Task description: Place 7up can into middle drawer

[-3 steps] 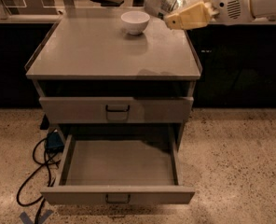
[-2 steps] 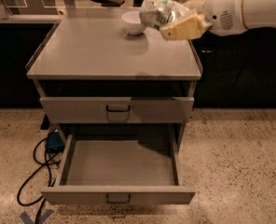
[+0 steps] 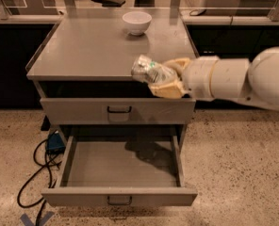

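My gripper (image 3: 162, 78) is shut on the 7up can (image 3: 147, 69), a silvery can with green print, held tilted on its side. It hangs in front of the cabinet top's front edge, above the upper drawer. The middle drawer (image 3: 119, 196) is pulled wide open below, its grey floor bare, with a small dark loop handle on its front. The can is high above the drawer's right half. My white arm (image 3: 233, 79) reaches in from the right.
A white bowl (image 3: 136, 22) stands at the back of the grey cabinet top (image 3: 83, 46). The upper drawer (image 3: 118, 110) is closed. A blue device with black cables (image 3: 38, 161) lies on the speckled floor left of the cabinet.
The gripper with the can has come down and forward from near the bowl to the cabinet's front edge, over the open drawer.
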`<state>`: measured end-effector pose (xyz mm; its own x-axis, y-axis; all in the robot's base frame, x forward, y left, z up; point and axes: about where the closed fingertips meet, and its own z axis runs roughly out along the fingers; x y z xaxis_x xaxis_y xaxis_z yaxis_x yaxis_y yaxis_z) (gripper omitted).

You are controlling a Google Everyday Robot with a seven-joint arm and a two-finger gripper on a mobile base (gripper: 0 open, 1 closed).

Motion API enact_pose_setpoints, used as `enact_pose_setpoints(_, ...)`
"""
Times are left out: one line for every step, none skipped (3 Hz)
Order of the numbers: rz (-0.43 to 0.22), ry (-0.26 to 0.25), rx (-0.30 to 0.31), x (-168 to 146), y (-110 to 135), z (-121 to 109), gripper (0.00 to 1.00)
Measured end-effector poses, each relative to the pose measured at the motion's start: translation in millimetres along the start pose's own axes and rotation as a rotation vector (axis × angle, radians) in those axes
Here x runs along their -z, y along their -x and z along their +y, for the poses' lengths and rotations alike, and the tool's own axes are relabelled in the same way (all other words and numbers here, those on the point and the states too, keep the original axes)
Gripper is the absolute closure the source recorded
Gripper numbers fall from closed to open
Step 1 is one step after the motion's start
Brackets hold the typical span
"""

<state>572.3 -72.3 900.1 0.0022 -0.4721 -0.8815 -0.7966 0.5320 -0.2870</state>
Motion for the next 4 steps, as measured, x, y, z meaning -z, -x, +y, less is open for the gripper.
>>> enact_pose_setpoints(0.02,0.009,-0.092,-48,-92,41,1.0)
enact_pose_setpoints(0.109,0.052,-0.209,-101,-199,103,1.0)
enact_pose_setpoints(0.131,0.053,-0.218,-108,-222,129,1.0)
enact_pose_setpoints(0.131,0.053,-0.218,-108,-222,129,1.0)
